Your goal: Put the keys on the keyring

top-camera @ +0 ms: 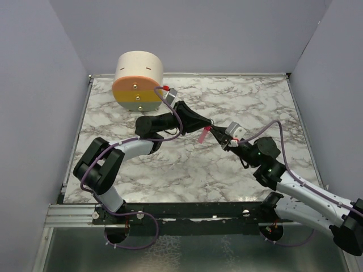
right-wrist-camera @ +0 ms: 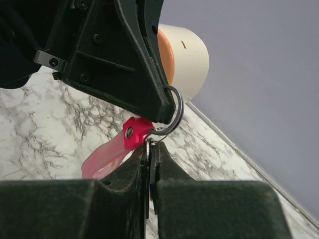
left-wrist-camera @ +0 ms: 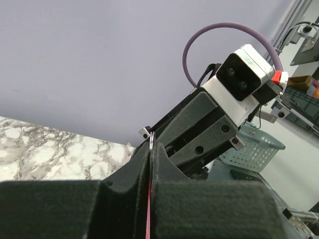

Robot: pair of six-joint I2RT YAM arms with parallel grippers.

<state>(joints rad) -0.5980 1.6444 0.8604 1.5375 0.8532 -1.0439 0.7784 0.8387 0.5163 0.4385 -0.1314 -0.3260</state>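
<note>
Both grippers meet above the middle of the marble table (top-camera: 187, 170). My left gripper (top-camera: 209, 127) is shut on the keyring (right-wrist-camera: 175, 110), which shows here as a grey metal loop sticking out past its fingertips; in the left wrist view (left-wrist-camera: 150, 147) only the ring's thin edge (left-wrist-camera: 150, 138) shows. The bright pink stick-shaped piece (right-wrist-camera: 112, 149) hangs from the ring by its riveted end and slants down-left (top-camera: 202, 136). My right gripper (right-wrist-camera: 151, 149) (top-camera: 223, 137) is shut on a thin flat metal key (right-wrist-camera: 149, 145), seen edge-on, its top touching the ring beside the pink piece.
A cream cylinder with orange and green bands (top-camera: 138, 82) stands at the back left, close behind the left arm. Lilac walls enclose the table on three sides. A teal basket (left-wrist-camera: 259, 147) lies beyond the right arm.
</note>
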